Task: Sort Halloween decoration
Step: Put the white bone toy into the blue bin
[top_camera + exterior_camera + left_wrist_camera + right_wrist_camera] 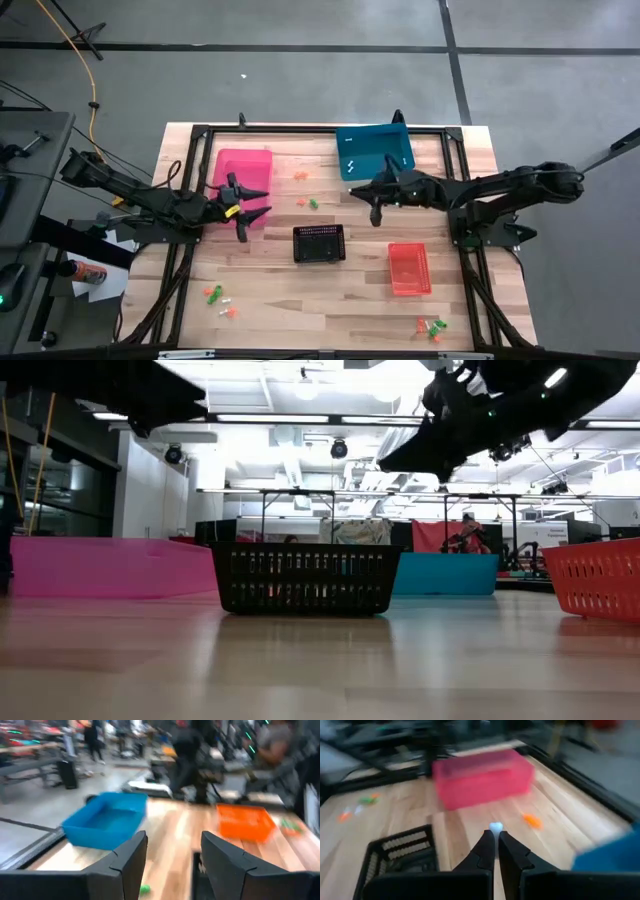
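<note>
Two grippers up: my right gripper (pixel 496 834) fingers pinch a white trinket (pixel 495 826) above the worktop (pixel 330 290) by the blue bin (pixel 373 152); left gripper (pixel 255 200) fingers gape empty beside the pink bin (pixel 243 165).

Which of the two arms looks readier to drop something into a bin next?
The right. Its hand is shut, seemingly pinching a white trinket, and hovers just beside the blue bin. The left hand is open and empty, next to the pink bin.
</note>
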### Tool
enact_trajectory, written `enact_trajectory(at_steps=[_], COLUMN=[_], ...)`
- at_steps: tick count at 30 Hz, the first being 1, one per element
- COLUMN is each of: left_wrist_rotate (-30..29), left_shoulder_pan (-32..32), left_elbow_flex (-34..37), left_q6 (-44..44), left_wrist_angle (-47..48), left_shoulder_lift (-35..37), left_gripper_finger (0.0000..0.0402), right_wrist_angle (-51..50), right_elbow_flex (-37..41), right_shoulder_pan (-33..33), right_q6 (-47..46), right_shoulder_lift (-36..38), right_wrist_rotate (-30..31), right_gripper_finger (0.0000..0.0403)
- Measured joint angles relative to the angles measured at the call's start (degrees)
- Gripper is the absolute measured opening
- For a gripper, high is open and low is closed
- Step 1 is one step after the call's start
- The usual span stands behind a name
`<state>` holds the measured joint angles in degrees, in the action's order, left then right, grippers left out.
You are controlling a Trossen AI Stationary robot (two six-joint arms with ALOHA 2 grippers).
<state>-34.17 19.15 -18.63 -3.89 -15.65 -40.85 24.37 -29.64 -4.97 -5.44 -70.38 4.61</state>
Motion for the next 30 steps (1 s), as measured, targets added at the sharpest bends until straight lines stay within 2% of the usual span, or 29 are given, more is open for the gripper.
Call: enact_trajectory(at_steps=[4,9,15,17,23,25,28,30], left_wrist_rotate=[4.4,4.5,4.7,7.6,25.6,28.0,28.4,28.5], left_shoulder_pan=[-0.1,-3.5,-12.6,-15.9,-23.0,-24.4,-25.8,-26.7], left_elbow_flex=[0.0,0.0,0.0,0.0,0.0,0.0,0.0,0.0], left_q6=[2.6,6.1,9.1,8.5,4.8,4.1,4.1,4.1], left_wrist_angle=[2.0,-3.9,-12.4,-14.8,-19.0,-18.8,-18.7,-18.6], left_shoulder_lift=[-1.8,-6.1,-12.6,-14.4,-16.6,-16.7,-16.7,-16.7], left_gripper_finger=[0.0174,0.0174,0.0174,0.0174,0.0174,0.0174,0.0174,0.0174], right_wrist_angle=[1.3,1.3,1.6,1.5,1.5,1.2,0.1,-0.6], right_elbow_flex=[0.2,0.2,0.2,0.1,0.1,0.1,0.1,0.1], right_shoulder_pan=[-3.7,-6.8,-9.0,-9.6,-11.1,-11.6,-12.8,-13.9], right_q6=[5.7,7.0,6.9,5.3,2.8,2.8,2.9,2.7], right_shoulder_lift=[-0.1,-0.1,-0.1,-0.1,-0.1,-0.1,-0.1,-0.1], right_wrist_rotate=[-7.0,-8.9,-9.2,-8.7,-6.1,-5.9,-5.6,-3.1], right_gripper_finger=[0.0000,0.0000,0.0000,0.0000,0.0000,0.0000,0.0000,0.0000])
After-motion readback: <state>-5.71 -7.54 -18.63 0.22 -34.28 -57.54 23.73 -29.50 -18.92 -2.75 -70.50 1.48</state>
